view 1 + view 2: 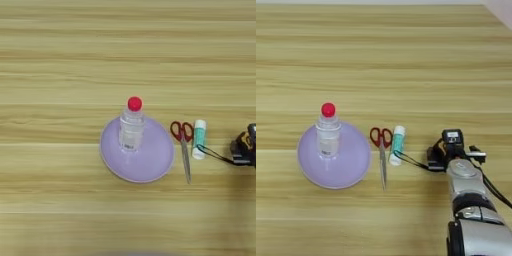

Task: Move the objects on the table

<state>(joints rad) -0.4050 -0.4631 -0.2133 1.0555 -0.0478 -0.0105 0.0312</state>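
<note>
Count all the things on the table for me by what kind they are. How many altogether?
Bottle with a red cap: 1
Purple plate under the bottle: 1
Red-handled scissors: 1
Glue stick with a green label: 1
Total: 4 things on the table, not counting the robot's gripper.

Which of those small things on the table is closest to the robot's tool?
The white glue stick with the green label. It lies just left of the tool, while the red-handled scissors and the red-capped bottle on the purple plate sit farther left.
</note>
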